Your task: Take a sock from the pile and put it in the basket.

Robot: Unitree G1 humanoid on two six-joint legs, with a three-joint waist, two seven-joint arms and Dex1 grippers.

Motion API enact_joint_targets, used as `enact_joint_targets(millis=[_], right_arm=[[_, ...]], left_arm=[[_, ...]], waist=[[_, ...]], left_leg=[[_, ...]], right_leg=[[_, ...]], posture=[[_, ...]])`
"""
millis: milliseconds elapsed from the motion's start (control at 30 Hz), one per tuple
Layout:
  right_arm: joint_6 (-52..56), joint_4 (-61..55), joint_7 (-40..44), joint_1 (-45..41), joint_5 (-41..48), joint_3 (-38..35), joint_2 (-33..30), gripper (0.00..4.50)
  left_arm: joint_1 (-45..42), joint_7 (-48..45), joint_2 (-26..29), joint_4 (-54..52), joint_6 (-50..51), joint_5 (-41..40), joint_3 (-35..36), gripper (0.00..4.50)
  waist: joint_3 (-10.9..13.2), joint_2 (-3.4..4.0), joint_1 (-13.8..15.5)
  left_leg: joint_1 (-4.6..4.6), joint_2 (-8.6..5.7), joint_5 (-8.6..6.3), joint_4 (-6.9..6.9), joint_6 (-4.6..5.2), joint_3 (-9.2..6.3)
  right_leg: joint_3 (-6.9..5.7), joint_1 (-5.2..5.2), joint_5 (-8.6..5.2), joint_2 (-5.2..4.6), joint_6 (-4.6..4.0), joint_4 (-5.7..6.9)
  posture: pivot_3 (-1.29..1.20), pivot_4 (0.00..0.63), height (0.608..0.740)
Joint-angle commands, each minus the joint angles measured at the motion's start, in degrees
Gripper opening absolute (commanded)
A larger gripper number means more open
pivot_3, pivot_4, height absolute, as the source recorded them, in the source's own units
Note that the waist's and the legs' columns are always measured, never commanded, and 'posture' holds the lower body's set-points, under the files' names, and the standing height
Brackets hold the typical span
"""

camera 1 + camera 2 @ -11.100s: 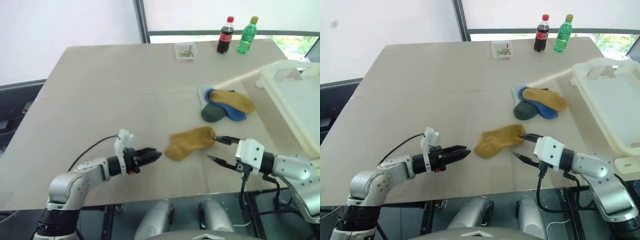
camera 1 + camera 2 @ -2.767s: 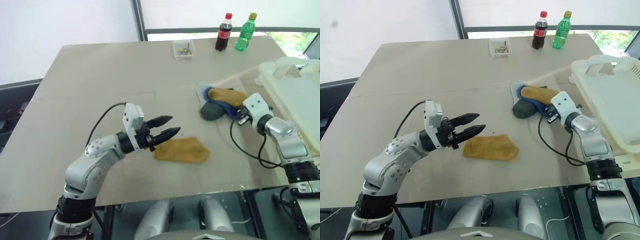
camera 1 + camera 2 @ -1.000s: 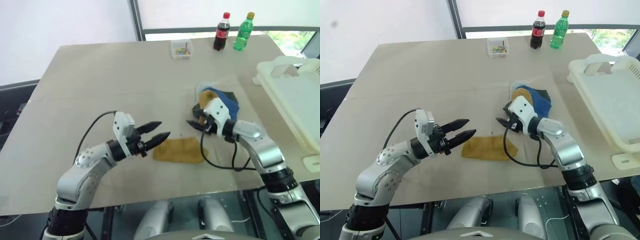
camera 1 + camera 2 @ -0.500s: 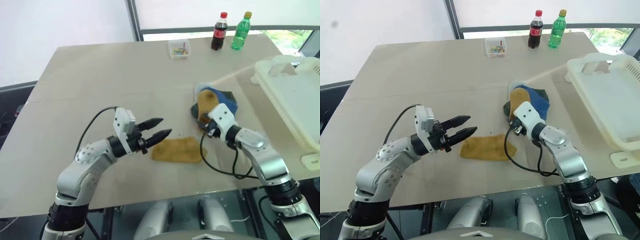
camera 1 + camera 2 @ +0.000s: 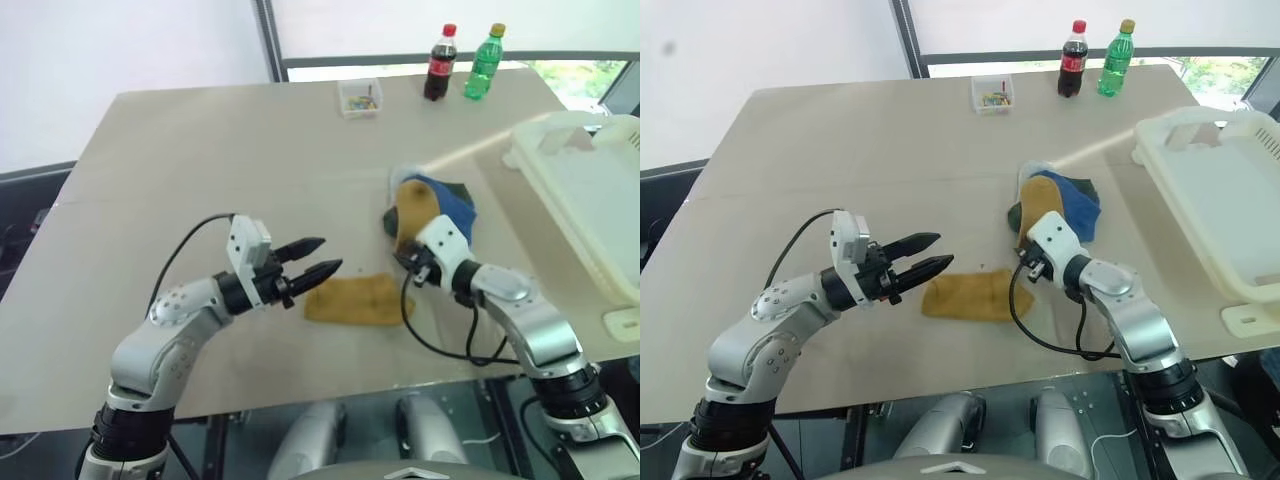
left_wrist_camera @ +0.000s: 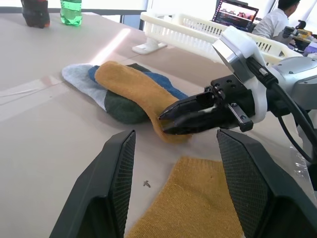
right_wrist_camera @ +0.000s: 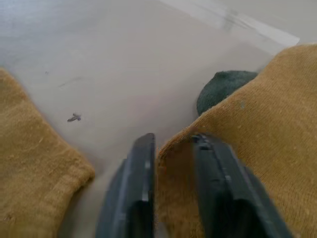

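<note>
The pile (image 5: 446,207) of mustard, blue, dark green and pale socks lies right of the table's middle. My right gripper (image 5: 404,263) is at the pile's near edge. It is part open at the end of the pile's top mustard sock (image 6: 131,83), and the fabric shows between its fingers (image 7: 138,168). A second mustard sock (image 5: 356,300) lies flat on the table near the front. My left gripper (image 5: 330,253) hovers open just left of that flat sock, holding nothing. The cream-white basket (image 5: 585,185) stands at the right edge of the table.
A cola bottle (image 5: 438,63) and a green bottle (image 5: 484,60) stand at the far edge, with a small clear box (image 5: 358,97) to their left. The table's left half and the strip between the pile and the basket are bare.
A second ago my right gripper was open beside the flat mustard sock; it has since moved to the end of the top mustard sock and sunk slightly. The left arm has risen.
</note>
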Motion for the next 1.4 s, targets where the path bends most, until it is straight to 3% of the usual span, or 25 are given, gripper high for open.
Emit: enact_joint_targets(millis=[33,433,533,600,633,1000,1400], right_arm=[[-2.99,-3.57,1.83,1.61,-0.26,-0.39,-2.54,1.97],[-6.85,1.09,3.5,3.91,-0.39,0.04,-4.54,1.97],[-9.3,4.31,3.64,3.17,-1.4,0.79,-4.17,1.22],[-10.97,5.89,3.92,2.53,-1.7,0.73,-4.13,0.28],[-11.59,6.38,4.02,2.29,-1.7,0.6,-4.09,0.13],[-17.11,8.46,9.23,-5.35,1.63,2.85,2.5,0.13],[-31.53,25.63,14.27,-16.0,-3.87,11.9,10.9,0.13]], left_arm=[[-0.65,-0.07,0.54,-1.72,0.03,-0.82,0.76,2.74],[0.14,-0.59,0.56,-1.91,-0.57,-0.35,0.35,2.74],[0.5,-0.83,0.68,-1.87,-0.88,-0.11,0.39,2.74],[0.57,-0.88,0.68,-1.85,-0.99,-0.03,0.43,2.74],[0.59,-0.89,0.66,-1.84,-1.03,-0.02,0.45,2.74],[0.83,-0.61,0.86,-1.81,-0.83,-0.47,1.23,2.74],[4.91,0.3,3.32,-1.77,-0.18,-2.24,8.07,2.74]], waist=[[0.0,0.0,-0.03],[0.0,-0.01,-0.1],[-0.02,-0.01,-0.13],[-0.02,-0.02,-0.18],[-0.03,-0.03,-0.18],[-0.02,-0.03,-0.28],[-0.02,-0.02,-0.45]], left_leg=[[0.0,0.0,0.0,0.0,0.0,0.01],[0.0,0.03,0.0,0.0,0.0,0.03],[0.01,0.03,0.0,0.0,0.0,0.04],[0.04,0.03,0.0,0.0,0.0,0.05],[0.06,0.03,0.0,0.0,0.0,0.06],[0.08,0.06,0.0,0.0,0.0,0.08],[0.07,0.07,0.0,-0.01,-0.01,0.06]], right_leg=[[0.01,0.0,0.0,0.0,0.0,0.0],[0.02,0.0,0.0,0.02,0.0,0.01],[0.02,0.0,0.0,0.03,0.0,0.01],[0.02,0.02,0.0,0.03,0.0,0.02],[0.03,0.03,0.0,0.03,0.0,0.02],[0.05,0.03,0.02,0.05,-0.01,0.03],[0.03,-0.04,0.03,0.08,-0.04,0.03]], posture=[[0.0,0.15,0.729],[0.0,0.15,0.729],[0.0,0.15,0.729],[0.0,0.15,0.729],[0.0,0.15,0.729],[0.0,0.15,0.729],[0.0,0.15,0.729]])
